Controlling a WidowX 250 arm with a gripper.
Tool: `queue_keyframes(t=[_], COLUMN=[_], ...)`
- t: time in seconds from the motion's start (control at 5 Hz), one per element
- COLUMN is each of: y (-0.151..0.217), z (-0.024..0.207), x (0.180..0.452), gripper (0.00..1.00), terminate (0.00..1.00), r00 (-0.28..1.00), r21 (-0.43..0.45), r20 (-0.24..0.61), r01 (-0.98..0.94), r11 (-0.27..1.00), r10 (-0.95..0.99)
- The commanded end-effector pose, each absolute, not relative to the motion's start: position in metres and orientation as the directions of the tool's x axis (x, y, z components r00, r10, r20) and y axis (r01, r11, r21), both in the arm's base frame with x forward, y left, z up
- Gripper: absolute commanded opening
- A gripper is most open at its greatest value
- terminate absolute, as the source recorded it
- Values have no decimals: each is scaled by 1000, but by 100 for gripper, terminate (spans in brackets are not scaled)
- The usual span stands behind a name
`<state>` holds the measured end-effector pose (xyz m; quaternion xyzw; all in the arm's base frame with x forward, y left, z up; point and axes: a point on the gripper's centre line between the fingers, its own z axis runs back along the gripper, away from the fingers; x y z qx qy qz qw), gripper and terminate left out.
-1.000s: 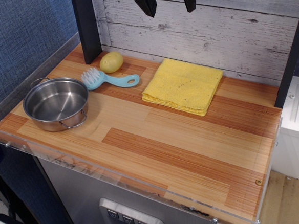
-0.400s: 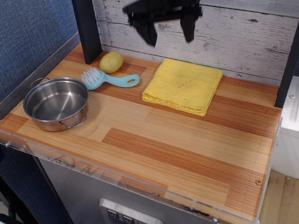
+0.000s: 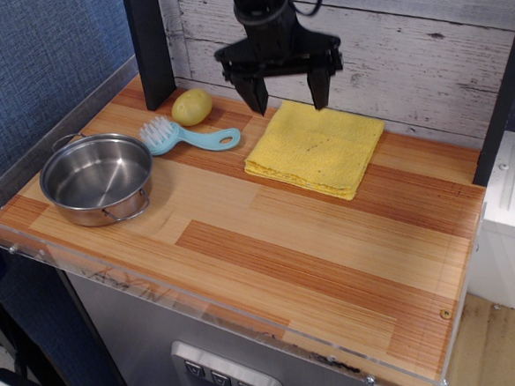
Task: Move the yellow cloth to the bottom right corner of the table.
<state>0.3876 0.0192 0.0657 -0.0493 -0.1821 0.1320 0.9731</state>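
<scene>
- The yellow cloth (image 3: 316,147) is being shown flat and folded near the back wall of the table (image 3: 334,276), not yet lifted.
- The gripper (image 3: 288,97) is being held just above the cloth's rear edge, jaws spread wide, nothing grasped.
- The bottom right corner is being left unoccupied; grasping, carrying and placing are judged outstanding.

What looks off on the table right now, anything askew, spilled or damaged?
Nothing stands out. The yellow cloth lies flat and folded near the back wall, the steel pot sits upright, the blue brush and the small yellow ball rest beside it. The open gripper hovers over the cloth's back edge. No spills visible.
</scene>
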Motion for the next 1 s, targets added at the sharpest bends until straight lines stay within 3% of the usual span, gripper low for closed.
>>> queue_keyframes(t=[0.0, 0.4, 0.8], y=[-1, -15, -37], z=[51, 27, 13], x=[395, 396, 379], gripper=[100, 100, 100], terminate=[0, 0, 0], r00=[911, 919, 937], r21=[-146, -120, -84], r20=[330, 308, 292], r01=[-210, -217, -175], r11=[967, 969, 981], r10=[247, 244, 192])
